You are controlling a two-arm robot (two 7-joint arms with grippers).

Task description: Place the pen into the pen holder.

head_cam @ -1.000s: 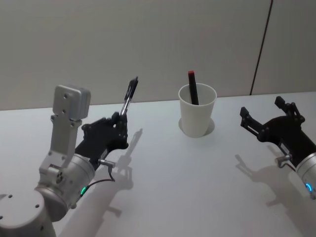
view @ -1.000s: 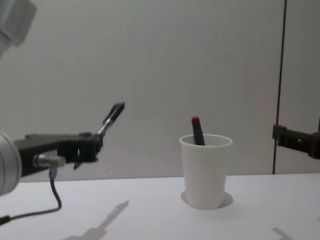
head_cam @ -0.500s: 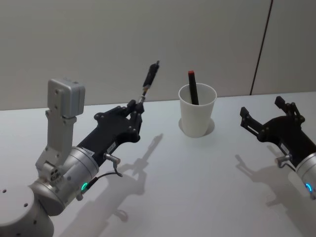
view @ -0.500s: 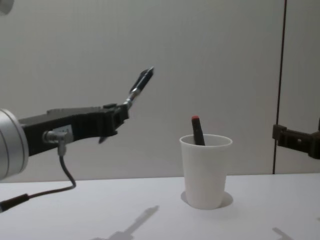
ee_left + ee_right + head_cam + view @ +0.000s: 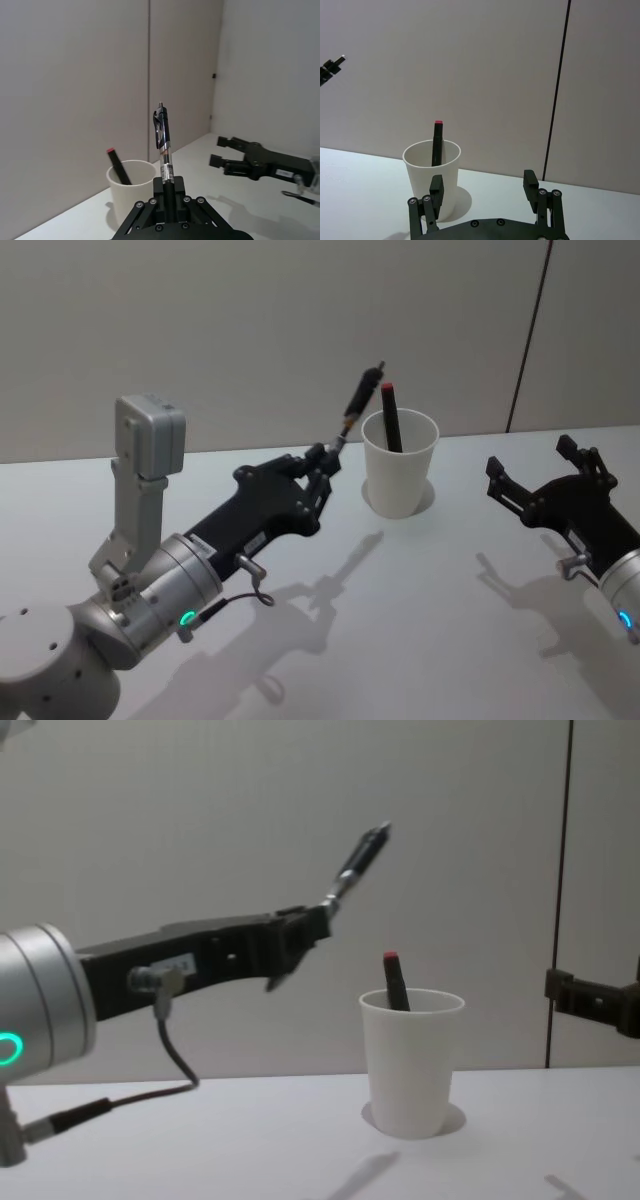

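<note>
Reaching forward over the worktop (image 5: 420, 620), the left end effector (image 5: 318, 462) grips a tilted pen (image 5: 358, 400) near the paper cup (image 5: 400, 480); the right end effector (image 5: 532, 457) rests released.

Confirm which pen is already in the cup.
The red-tipped black pen, leaning inside the white paper cup. The other, a clip pen, is gripped in the left claw, raised left of it.

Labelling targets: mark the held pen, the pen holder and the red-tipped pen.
held pen (image 5: 361, 400): head view, mid barrel.
pen holder (image 5: 398, 480): head view, front wall.
red-tipped pen (image 5: 390, 415): head view, upper shaft.
</note>
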